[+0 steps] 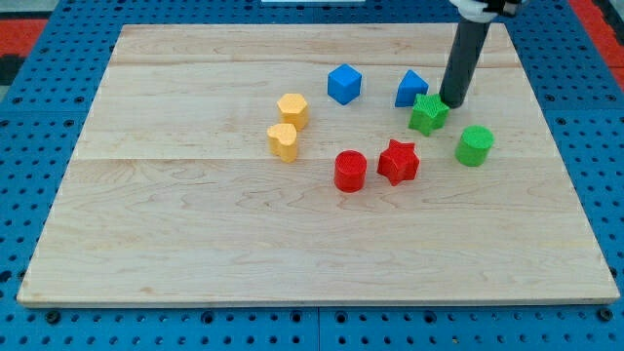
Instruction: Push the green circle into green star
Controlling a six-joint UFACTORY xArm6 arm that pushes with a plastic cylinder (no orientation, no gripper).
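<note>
The green circle (475, 144), a short cylinder, stands on the wooden board at the view's right. The green star (428, 113) lies up and to its left, a small gap between them. My tip (453, 101) is at the star's upper right edge, close to or touching it, and above and left of the green circle. The rod rises from the tip toward the view's top.
A blue triangle (410, 88) sits just left of the star's top. A blue cube (344, 84) is further left. A red star (398, 161) and a red cylinder (350, 171) lie below. A yellow hexagon (292, 109) and a yellow heart-like block (284, 140) are at the left.
</note>
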